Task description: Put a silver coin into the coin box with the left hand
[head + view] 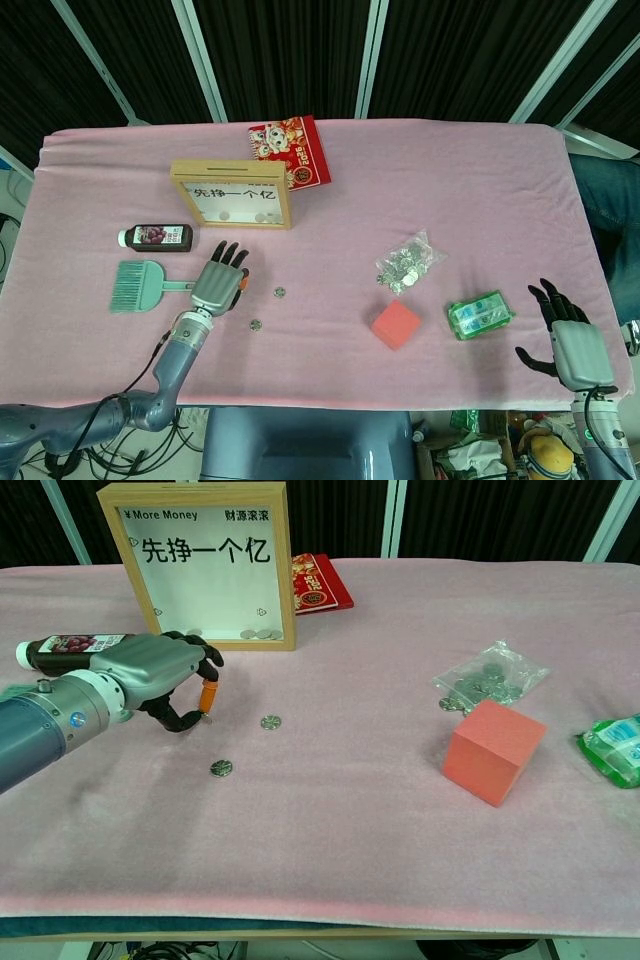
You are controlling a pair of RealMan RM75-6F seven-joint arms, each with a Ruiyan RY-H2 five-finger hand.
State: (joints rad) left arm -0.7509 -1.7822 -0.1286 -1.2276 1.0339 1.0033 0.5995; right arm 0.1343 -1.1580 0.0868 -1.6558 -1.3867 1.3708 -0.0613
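Observation:
The coin box (232, 194) is a wooden frame with a white front, standing at the back left; the chest view shows the coin box (205, 565) with a few coins at its bottom. Two silver coins lie on the pink cloth: the further coin (280, 292) (271, 722) and the nearer coin (256, 324) (221, 768). My left hand (218, 283) (150, 675) hovers just left of them, fingers curved down, thumb close under an orange fingertip, a silver coin pinched between them. My right hand (570, 335) is open, over the table's front right corner.
A dark bottle (157, 237) (70, 645) lies behind the left hand, and a green brush (135, 284) lies beside it. A red booklet (291, 150) is behind the box. A coin bag (492, 685), an orange cube (494, 750) and a green packet (615, 748) are to the right.

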